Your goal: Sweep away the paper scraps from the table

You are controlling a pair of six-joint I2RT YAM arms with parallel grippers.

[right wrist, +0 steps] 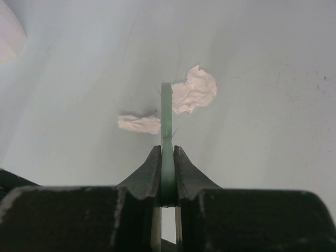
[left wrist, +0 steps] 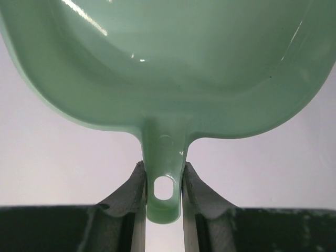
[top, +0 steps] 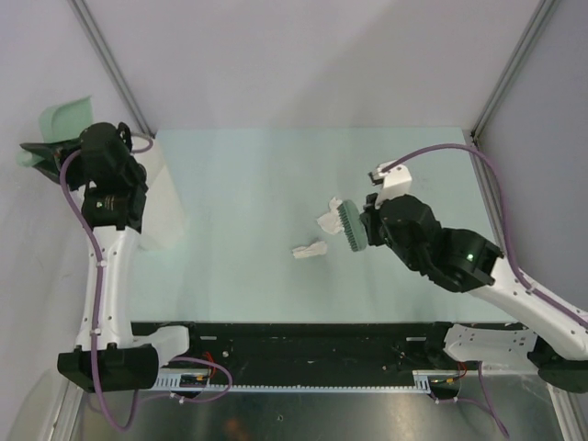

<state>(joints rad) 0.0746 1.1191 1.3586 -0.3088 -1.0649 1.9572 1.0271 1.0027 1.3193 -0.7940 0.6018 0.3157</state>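
Two paper scraps (top: 309, 249) lay near the middle of the desk (top: 239, 184), at nine o'clock from the brush (top: 351, 227) clenched in the right hand (right wrist: 166, 157). The left hand (left wrist: 163, 178) gripped the dustpan (left wrist: 168, 63) at ten o'clock; sweeping seemed hardly begun.

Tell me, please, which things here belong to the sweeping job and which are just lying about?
Job in hand:
- paper scraps, two on the table
- brush, held by the right gripper
- dustpan, held by the left gripper
- white bin, probably for the scraps

Not part of it:
- purple cables
- frame posts
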